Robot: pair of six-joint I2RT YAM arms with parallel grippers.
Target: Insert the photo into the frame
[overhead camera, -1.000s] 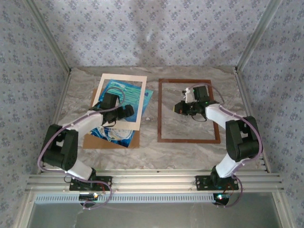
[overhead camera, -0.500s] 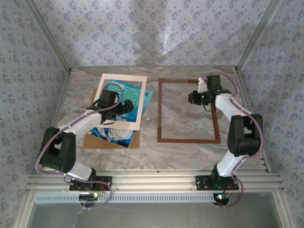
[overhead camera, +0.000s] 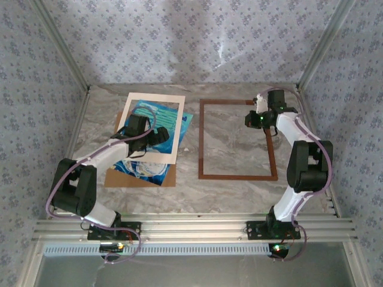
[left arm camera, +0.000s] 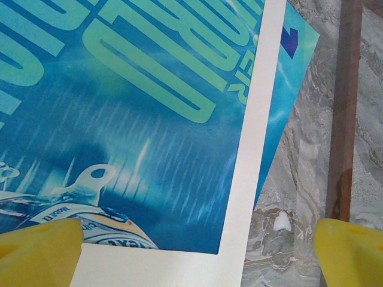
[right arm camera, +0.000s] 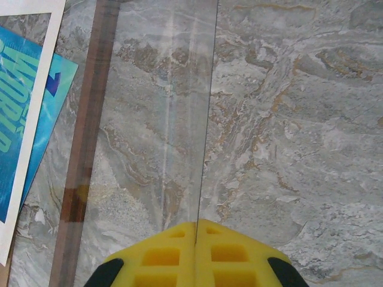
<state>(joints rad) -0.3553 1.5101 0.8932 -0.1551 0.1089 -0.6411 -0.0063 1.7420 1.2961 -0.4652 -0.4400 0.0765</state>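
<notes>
Flowered wallpaper is closing in a marbled table. From above, the photo is lying on the left side, sandwiched between a white mat and brown cardboard, well apart from the frame on the right. The left pincer is hovering over the mat's right border, and the right pincer is hanging by the frame's far right corner.

The left wrist camera is showing yellow fingers spread wide with nothing between them, straddling the mat. The photo is lying under that strip, its corner poking out toward the frame. I reckon the pincer should be settling on that free corner, pinching the sheet alone and drawing it out flat without dragging the mat or creasing the paper.

The right wrist camera is showing the right pincer pressed together, holding the edge of a thin clear sheet, looking through it toward a rail of the frame, with the photo off at the left edge
</notes>
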